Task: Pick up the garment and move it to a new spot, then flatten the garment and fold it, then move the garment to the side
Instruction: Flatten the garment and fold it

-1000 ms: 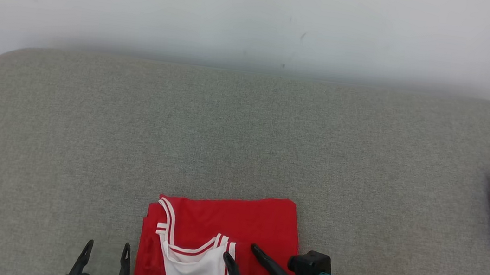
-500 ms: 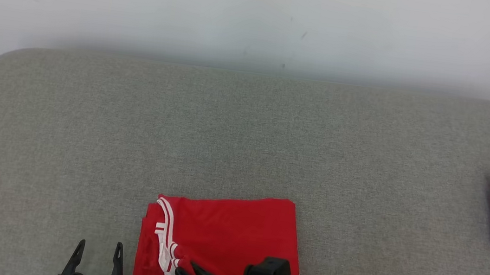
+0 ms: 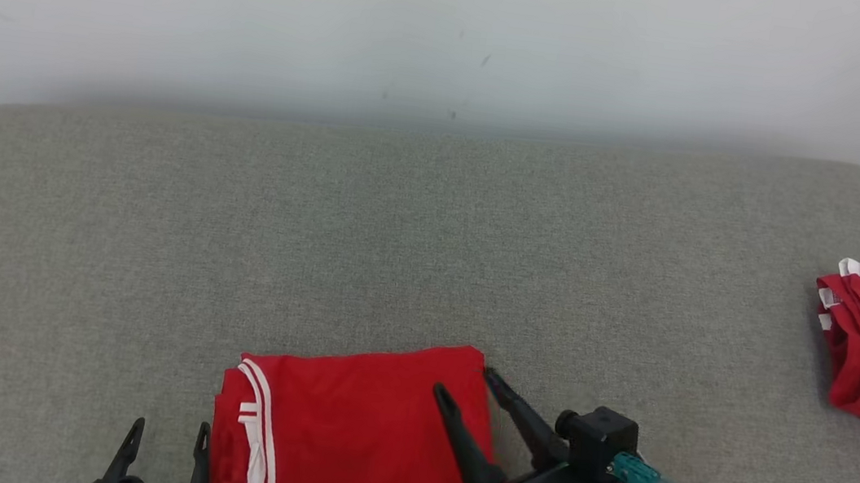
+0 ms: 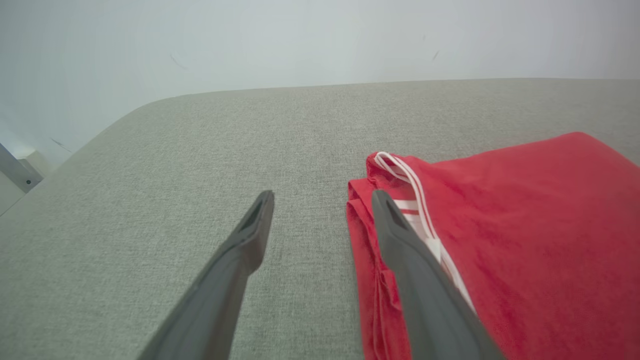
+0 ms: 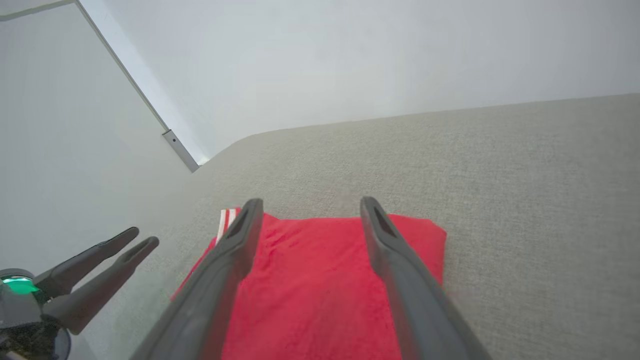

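Head view is showing the folded red jersey garment with white striped trim (image 3: pixel 348 437) lying as a plain red rectangle beneath the right gripper (image 3: pixel 468 386), whose two dark fingers are standing spread and empty over its far right corner. A second ago its white inside was showing; the gripper swept a flap across and is now lifting away. The left gripper (image 3: pixel 169 431) is waiting open, the striped edge just beside its right finger. Folding is looking finished, so the sideways move is probably coming next.
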